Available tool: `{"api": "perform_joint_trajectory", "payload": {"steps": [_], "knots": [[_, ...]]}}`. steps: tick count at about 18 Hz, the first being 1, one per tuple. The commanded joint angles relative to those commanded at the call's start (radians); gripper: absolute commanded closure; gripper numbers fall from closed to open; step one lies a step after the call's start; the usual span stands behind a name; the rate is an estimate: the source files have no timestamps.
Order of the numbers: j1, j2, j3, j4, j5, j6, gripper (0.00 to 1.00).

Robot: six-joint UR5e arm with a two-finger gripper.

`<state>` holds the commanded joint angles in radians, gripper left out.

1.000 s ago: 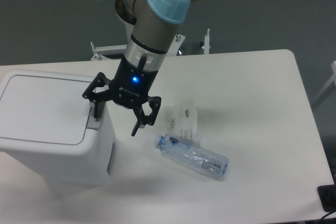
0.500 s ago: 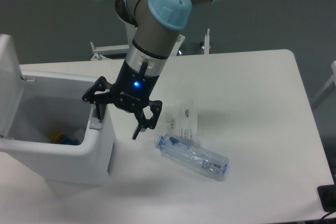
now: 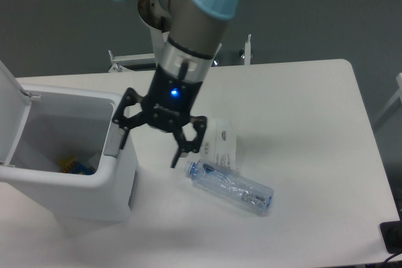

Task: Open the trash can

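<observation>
Large boxy white plastic trash can lid up, black gripper fingers apart beside its rim, clear plastic bottle and white packet nearby on white bench.

No text can be read anywhere in the camera view. The white label sheet, lying just behind the clear plastic bottle, carries rows of small dark print, but it is too blurred to make out. The bottle's own markings near its blue cap end are equally illegible. The gripper shows only a blue light, no lettering.
</observation>
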<state>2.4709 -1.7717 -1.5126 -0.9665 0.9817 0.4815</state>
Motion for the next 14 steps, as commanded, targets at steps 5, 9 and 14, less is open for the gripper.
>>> {"api": "perform_joint_trajectory", "payload": {"steps": [5, 9, 14], "knots": [[0.156, -0.136, 0.046, 0.009, 0.0, 0.129, 0.0], [0.243, -0.169, 0.051, 0.003, 0.07, 0.285, 0.0], [0.247, -0.221, 0.06, -0.009, 0.345, 0.475, 0.0]]}}
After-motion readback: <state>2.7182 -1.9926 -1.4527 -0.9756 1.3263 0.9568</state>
